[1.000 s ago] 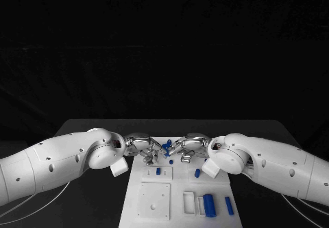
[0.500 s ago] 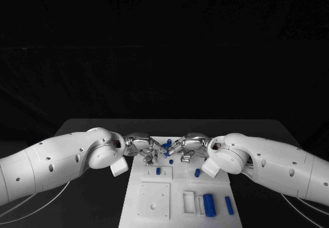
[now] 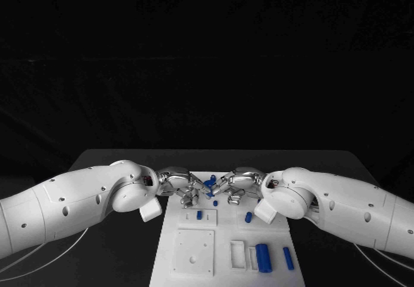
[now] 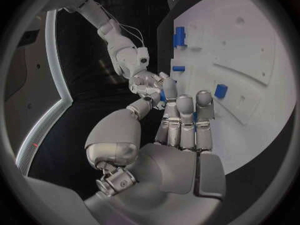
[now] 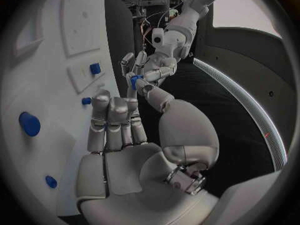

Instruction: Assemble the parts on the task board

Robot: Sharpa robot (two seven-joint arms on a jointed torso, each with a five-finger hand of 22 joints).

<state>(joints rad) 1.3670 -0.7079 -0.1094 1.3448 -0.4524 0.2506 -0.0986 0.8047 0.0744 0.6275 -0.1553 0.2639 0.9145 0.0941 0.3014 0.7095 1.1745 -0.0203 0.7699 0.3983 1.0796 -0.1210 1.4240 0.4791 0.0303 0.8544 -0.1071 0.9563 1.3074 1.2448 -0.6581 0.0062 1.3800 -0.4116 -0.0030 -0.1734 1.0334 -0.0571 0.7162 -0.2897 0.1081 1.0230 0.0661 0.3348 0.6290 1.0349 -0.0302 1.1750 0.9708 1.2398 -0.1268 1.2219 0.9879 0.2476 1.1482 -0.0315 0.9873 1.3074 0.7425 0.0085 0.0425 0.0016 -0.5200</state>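
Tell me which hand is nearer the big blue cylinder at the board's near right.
Right. The right hand is up-board, nearly in line with the big blue cylinder; the left hand is farther across the board.

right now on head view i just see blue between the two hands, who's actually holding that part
Observer: Both, it seems. In the right wrist view the right hand has its thumb tip on the blue part, and the left hand pinches it from the other side.
Operator: left hand's other fingers on anything
Observer: No. The left wrist view shows them curled, side by side over the task board, apart from the small loose part beside them.
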